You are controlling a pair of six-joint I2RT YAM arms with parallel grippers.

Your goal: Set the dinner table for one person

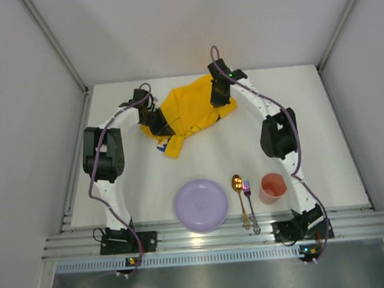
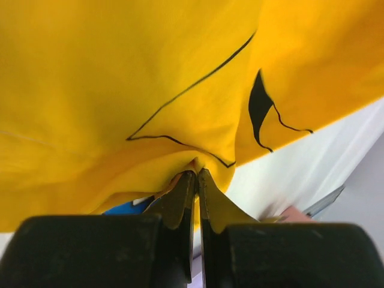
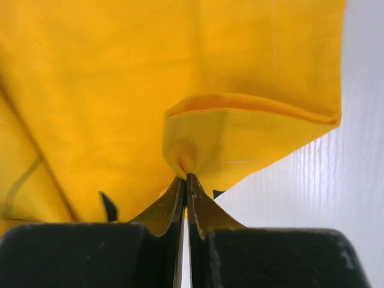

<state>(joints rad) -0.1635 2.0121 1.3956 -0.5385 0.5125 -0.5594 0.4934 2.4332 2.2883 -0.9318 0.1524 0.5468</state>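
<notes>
A crumpled yellow cloth mat (image 1: 186, 111) with black print lies at the far middle of the white dinner table (image 1: 212, 156). My left gripper (image 1: 156, 123) is shut on its left edge; the left wrist view shows the jaws pinching a fold of the mat (image 2: 180, 90). My right gripper (image 1: 220, 101) is shut on its right corner, pinched in the right wrist view (image 3: 198, 144). Near the front stand a lilac plate (image 1: 201, 204), a gold spoon (image 1: 239, 197), a purple fork (image 1: 249, 202) and a pink cup (image 1: 273, 187).
White walls enclose the table on the left, far and right sides. An aluminium rail (image 1: 218, 233) runs along the near edge, with both arm bases bolted to it. The plate, cutlery and cup sit close together between the bases.
</notes>
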